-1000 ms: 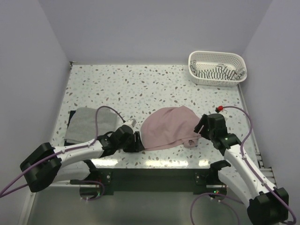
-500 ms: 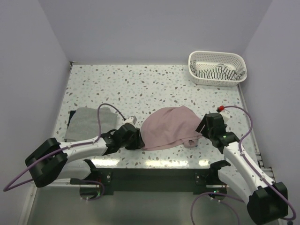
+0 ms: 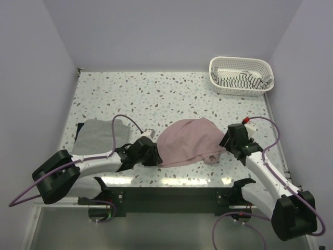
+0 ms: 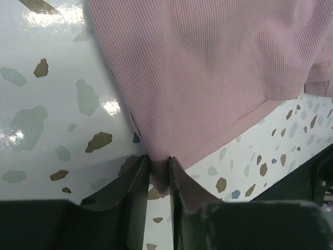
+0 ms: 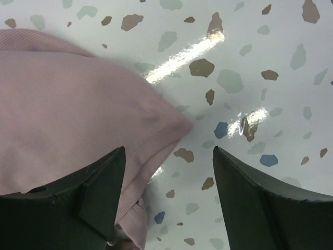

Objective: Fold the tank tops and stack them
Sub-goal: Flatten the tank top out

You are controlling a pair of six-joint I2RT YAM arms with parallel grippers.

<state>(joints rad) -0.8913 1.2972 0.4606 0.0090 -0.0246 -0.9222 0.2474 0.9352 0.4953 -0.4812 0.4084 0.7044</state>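
The dusty pink tank top [image 3: 187, 141] lies rumpled near the table's front edge. My left gripper [image 3: 154, 158] is shut on its near left corner; the left wrist view shows the pink hem [image 4: 208, 94] pinched between the jaws [image 4: 158, 169]. My right gripper [image 3: 226, 141] is open, its jaws astride the top's right edge [image 5: 83, 114], holding nothing [image 5: 169, 159]. A folded light grey top [image 3: 96, 136] lies at the left on a dark one [image 3: 79, 129] that peeks out beneath. The striped top [image 3: 240, 79] lies in the basket.
The white lattice basket [image 3: 218, 65] stands at the back right corner. The speckled table [image 3: 156, 94] ends just in front of the pink top. Purple cables loop from both arms.
My left gripper has slid right to the pink top's corner and closed on it. My right gripper has shifted slightly right at the top's right edge.
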